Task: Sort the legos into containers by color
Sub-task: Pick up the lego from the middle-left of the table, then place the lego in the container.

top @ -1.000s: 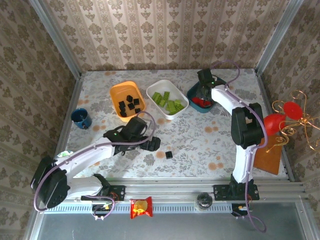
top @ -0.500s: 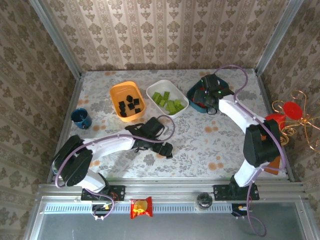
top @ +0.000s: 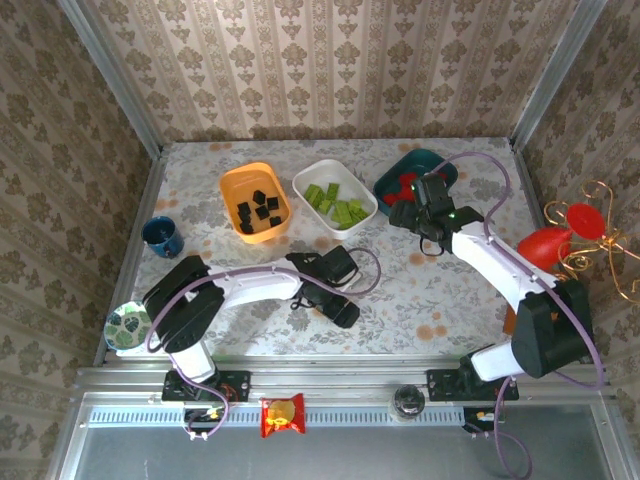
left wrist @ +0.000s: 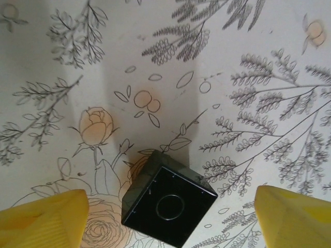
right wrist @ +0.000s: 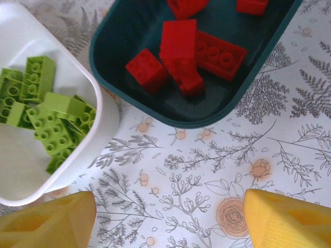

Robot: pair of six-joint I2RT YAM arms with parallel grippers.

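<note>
A lone black lego lies on the flowered table between my left gripper's yellow fingertips, which stand apart from it on both sides. The left gripper is open at mid-table. My right gripper is open and holds nothing, just in front of the dark teal container with red legos and beside the white container with lime green legos. From above, the right gripper sits near the teal container. The orange container holds black legos.
A dark blue cup stands at the left, and a patterned bowl at the near left edge. A red and gold ornament and a brown board lie at the right edge. A snack packet rests on the front rail.
My left gripper has moved right over the black lego and its jaws have narrowed. My right gripper has opened and drawn back from the teal container toward the near side.
</note>
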